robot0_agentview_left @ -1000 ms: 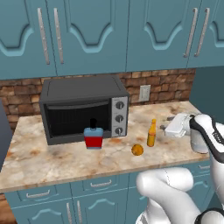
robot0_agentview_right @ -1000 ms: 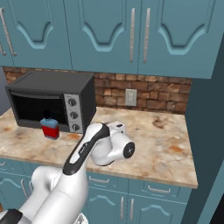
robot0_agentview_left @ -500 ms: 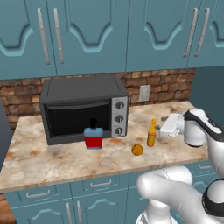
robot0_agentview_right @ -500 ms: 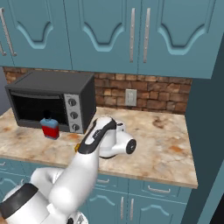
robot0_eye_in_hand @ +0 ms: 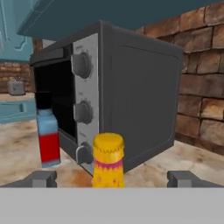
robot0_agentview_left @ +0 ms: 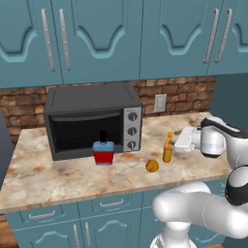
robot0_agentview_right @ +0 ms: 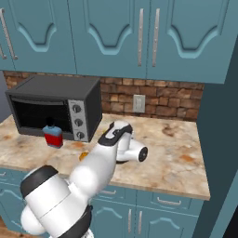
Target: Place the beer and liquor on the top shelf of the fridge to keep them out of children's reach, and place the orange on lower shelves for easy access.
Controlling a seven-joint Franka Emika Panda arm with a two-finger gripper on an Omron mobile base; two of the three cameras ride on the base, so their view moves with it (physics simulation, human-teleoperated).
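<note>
Lining up on the beer (robot0_agentview_left: pixel 167 148), I have the gripper (robot0_eye_in_hand: pixel 111 178) spread wide with the bottle's cap between the fingertips, nothing gripped. Taking the oven (robot0_agentview_left: pixel 92 119) as landmark: the liquor (robot0_agentview_left: pixel 103 150) stands right at its door, the orange (robot0_agentview_left: pixel 152 166) and beer just off its knob side. Nothing is shelved; all three placements remain.

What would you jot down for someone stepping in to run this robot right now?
Pincer: open, empty, level with the slim amber beer bottle, its yellow cap between the fingertips.
Squat red-and-blue liquor bottle: on the marble counter, in front of the black countertop oven.
Small round orange: on the counter, left of the beer.
Done: nothing moved to the fridge.
Left: grasp beer, then the rest.
</note>
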